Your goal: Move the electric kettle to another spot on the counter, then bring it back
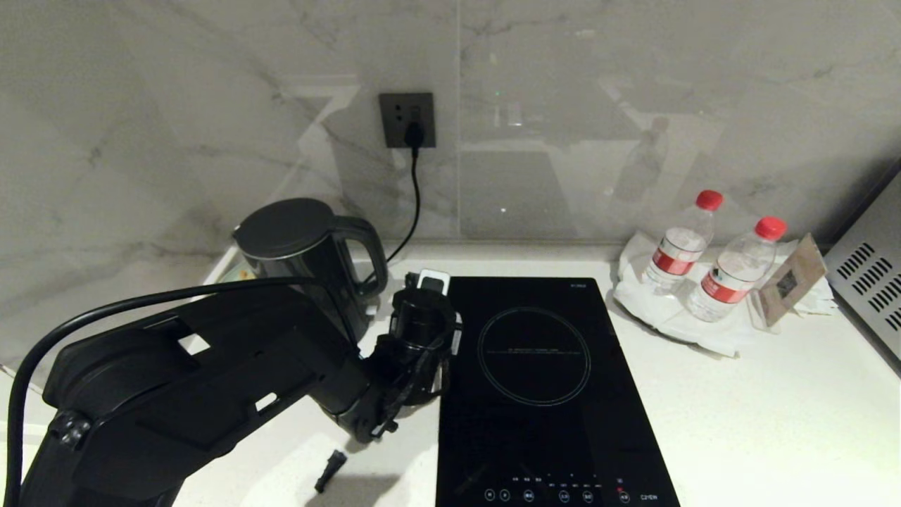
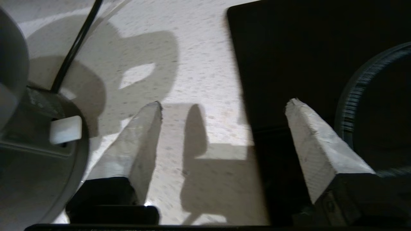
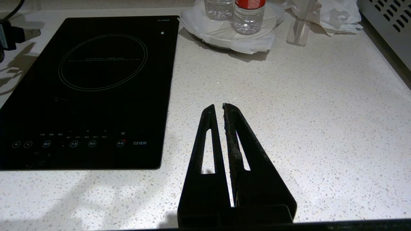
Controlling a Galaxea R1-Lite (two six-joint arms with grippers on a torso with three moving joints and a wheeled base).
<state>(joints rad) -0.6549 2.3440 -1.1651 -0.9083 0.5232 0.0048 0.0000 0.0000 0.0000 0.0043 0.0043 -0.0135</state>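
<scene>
Black and glossy, the one electric kettle stands at centre-left of the head view, on the counter near the wall. Just right of it the left gripper hangs spread and empty, clear of the handle. Judged from this, a placing step is ending; whichever step comes next needs a fresh grasp of the handle. Further right: one hob, two bottles. The right gripper is pressed together.

Black electric kettle upright, lid shut; white counter rear-left.
</scene>
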